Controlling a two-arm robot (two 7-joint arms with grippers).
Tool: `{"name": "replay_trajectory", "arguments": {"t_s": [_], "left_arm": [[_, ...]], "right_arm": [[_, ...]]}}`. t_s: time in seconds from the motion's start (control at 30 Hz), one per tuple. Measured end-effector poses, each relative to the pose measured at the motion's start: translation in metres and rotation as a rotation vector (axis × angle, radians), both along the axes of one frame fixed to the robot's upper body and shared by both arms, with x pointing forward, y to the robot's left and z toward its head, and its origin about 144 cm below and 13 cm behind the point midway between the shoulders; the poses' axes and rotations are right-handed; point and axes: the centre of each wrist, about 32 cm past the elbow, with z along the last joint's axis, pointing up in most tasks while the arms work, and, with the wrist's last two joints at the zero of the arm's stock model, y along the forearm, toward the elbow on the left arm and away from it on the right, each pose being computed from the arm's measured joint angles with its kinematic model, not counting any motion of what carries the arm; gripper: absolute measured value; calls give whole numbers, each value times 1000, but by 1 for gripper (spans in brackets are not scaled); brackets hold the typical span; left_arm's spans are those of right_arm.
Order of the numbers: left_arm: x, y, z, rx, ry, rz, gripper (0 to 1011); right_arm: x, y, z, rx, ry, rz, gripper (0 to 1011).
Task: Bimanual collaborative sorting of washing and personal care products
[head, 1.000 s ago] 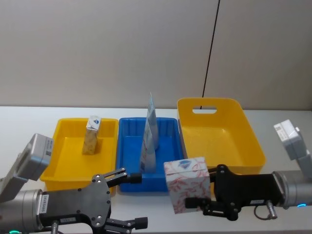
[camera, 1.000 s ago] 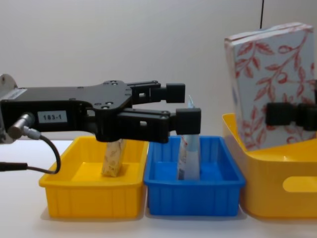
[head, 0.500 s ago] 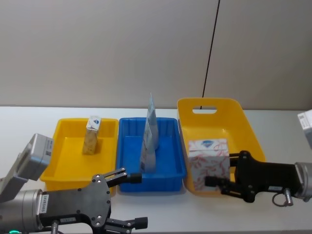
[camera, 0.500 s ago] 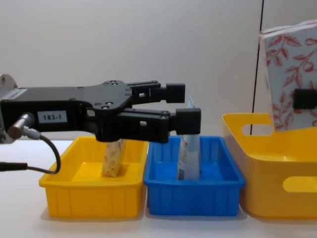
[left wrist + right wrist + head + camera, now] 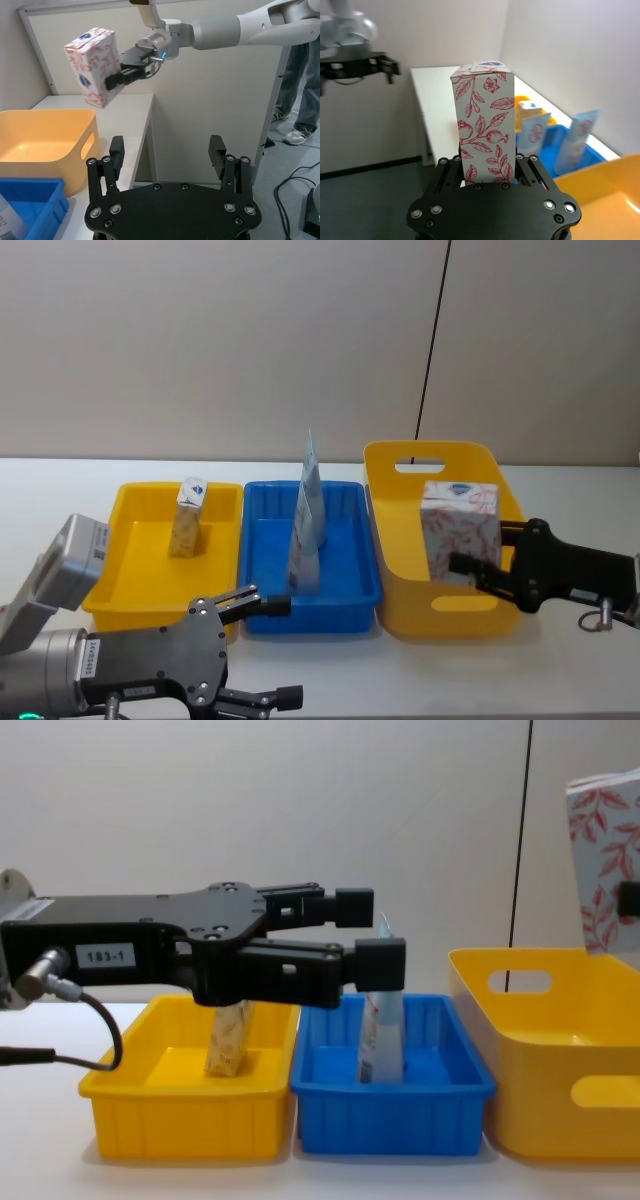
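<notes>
- Right gripper (image 5: 476,552): clamped on the large white pack with red leaf-vine print (image 5: 458,530), jaws across its lower part. The pack is in the air in front of the big yellow tub (image 5: 430,453). From the chest view it rides well above the rim, touching nothing.
- Left gripper (image 5: 277,650): fingers spread, nothing between them. It is low at the front left, on my side of the trays, and idle.
- Step in hand, as I judge it: set the pack down inside the tub.
- To do it well:
  - Centre the pack over the tub floor first, away from the near wall and the handle cut-out.
  - Come straight down with the pack upright.
  - The pack looks light and boxy, so a drop from this height could tip or bounce it. Open only once its base is on the floor or just above it.
  - Draw back upward so the jaws do not drag the pack against the tub wall.
- Count, products: four.
  - One red-print pack, in my grip.
  - One small cream carton (image 5: 187,517), standing in the small yellow tray (image 5: 110,580).
  - Two pale blue-white pouches (image 5: 307,530), upright in the blue tray (image 5: 350,486). They read as two pouches, though I am not certain.
- Count, containers: three, two yellow and one blue, side by side on the table (image 5: 560,680).
</notes>
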Motion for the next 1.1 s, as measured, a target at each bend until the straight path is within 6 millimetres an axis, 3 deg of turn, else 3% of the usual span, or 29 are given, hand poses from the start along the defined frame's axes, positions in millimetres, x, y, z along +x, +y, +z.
{"name": "replay_trajectory", "arguments": {"t_s": [0.43, 1.1], "left_arm": [[0, 0, 0, 0, 0, 0, 1001], [0, 0, 0, 0, 0, 0, 1001]], "right_arm": [[1, 3, -6, -8, 2, -197, 371], [31, 53, -14, -48, 26, -496, 371]]}}
